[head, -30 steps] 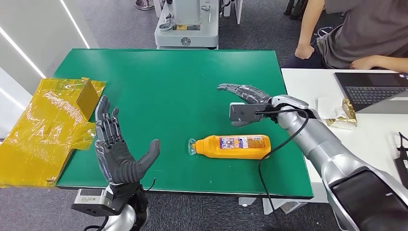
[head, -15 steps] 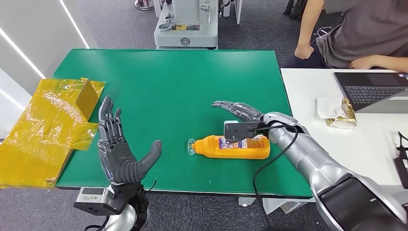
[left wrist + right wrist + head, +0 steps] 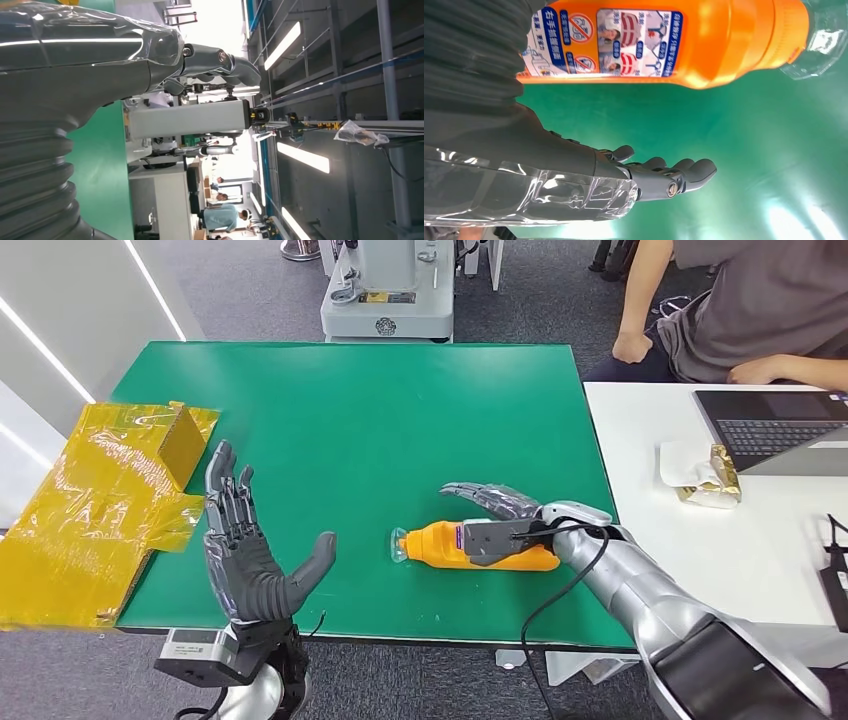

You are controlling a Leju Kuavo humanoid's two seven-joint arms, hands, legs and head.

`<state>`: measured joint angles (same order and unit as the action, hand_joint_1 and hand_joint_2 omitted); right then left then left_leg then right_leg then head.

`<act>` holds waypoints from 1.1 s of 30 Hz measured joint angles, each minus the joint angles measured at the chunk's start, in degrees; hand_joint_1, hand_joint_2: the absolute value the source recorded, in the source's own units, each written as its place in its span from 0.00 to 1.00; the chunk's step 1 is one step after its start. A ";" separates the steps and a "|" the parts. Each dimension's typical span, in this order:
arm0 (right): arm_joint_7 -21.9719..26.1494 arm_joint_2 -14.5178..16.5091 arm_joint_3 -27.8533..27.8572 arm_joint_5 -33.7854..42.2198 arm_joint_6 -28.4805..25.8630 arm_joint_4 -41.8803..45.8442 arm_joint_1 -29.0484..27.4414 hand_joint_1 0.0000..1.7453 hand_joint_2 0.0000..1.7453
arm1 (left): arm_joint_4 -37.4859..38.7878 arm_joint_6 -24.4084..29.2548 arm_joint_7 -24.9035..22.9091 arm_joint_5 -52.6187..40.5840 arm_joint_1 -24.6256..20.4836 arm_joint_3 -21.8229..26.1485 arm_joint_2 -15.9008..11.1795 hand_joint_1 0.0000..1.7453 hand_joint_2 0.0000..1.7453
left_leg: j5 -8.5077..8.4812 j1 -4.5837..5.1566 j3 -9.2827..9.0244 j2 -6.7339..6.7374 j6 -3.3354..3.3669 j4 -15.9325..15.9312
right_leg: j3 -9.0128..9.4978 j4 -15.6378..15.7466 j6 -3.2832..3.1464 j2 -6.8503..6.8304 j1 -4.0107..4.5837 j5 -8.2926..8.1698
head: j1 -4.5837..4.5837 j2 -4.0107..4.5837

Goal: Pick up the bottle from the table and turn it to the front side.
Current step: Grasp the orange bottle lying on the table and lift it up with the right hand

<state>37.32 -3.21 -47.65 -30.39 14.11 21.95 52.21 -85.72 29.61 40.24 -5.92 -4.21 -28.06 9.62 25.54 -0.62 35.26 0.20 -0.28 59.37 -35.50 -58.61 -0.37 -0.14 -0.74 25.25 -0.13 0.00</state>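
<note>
Your orange plastic bottle lies on its side near the front edge of the green table, its clear faceted cap pointing toward the left hand, its printed label facing up. Your right hand sits just over its far side, fingers stretched flat and together, gripping nothing. Your left hand stands upright, palm open, fingers spread. Crinkled yellow film drapes over the table's left edge.

Right hand: fingers extended together, holding nothing, above the green table. The orange bottle lies across the thumb side of the fingers, apart from them, printed label facing the camera, clear cap beyond the fingertips.
</note>
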 joint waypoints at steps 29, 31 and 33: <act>-2.56 -6.84 -5.16 -4.44 8.55 -1.40 4.30 0.00 1.00 | 0.04 -0.20 0.00 0.28 0.05 0.04 -0.20 0.00 1.00 | 0.00 0.01 0.01 -0.05 0.01 0.03 | 0.02 0.01 0.00 -0.07 -0.01 -0.01 | 0.00 0.00; -2.32 -7.84 -5.52 -4.15 8.45 -1.17 4.32 0.00 1.00 | 0.04 -0.13 0.00 0.43 0.05 0.04 -0.31 0.00 1.00 | 0.00 0.02 0.01 -0.05 0.01 0.04 | 0.02 0.02 0.00 -0.07 -0.01 -0.01 | 0.00 0.00; -2.27 -8.49 -5.79 -3.93 8.14 -1.08 4.25 0.00 1.00 | 0.04 -0.12 0.00 0.56 0.04 0.04 -0.46 0.00 1.00 | 0.00 0.02 0.01 -0.04 0.01 0.04 | 0.01 0.02 0.00 -0.06 -0.02 -0.01 | 0.00 0.00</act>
<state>35.05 -11.70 -53.44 -34.32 22.25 20.88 56.45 -85.68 29.48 40.24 -5.36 -4.17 -28.02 9.16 25.55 -0.60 35.27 0.16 -0.27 59.41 -35.48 -58.59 -0.37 -0.21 -0.75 25.24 -0.13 0.00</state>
